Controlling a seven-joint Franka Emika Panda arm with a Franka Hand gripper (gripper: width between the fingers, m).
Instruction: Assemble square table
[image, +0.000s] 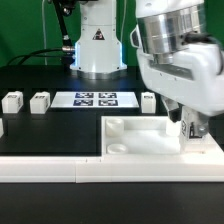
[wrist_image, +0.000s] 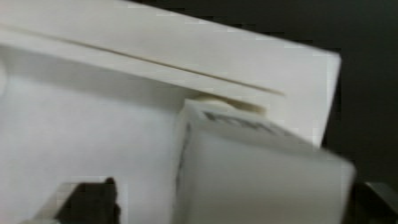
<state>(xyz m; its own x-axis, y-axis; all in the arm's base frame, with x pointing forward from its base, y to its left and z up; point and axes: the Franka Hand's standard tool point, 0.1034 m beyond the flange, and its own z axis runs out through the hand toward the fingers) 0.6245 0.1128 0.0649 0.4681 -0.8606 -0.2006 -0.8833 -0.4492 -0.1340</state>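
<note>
The square table slab (image: 140, 137) lies at the exterior view's right, white with raised corner sockets. My gripper (image: 189, 128) hangs over its right end, open around a white leg (image: 192, 127) standing upright on the slab. In the wrist view the leg (wrist_image: 267, 165) stands between my open fingers, its end close to a corner socket (wrist_image: 228, 101) of the slab (wrist_image: 89, 120). One dark fingertip (wrist_image: 82, 202) shows beside the leg. Three loose legs stand behind: two at the left (image: 12, 101) (image: 40, 100) and one (image: 148, 100) by the slab.
The marker board (image: 95, 99) lies in the middle back in front of the robot base (image: 98, 45). A long white rail (image: 70, 168) runs along the front edge. Another white block (image: 2, 127) shows partly at the left edge.
</note>
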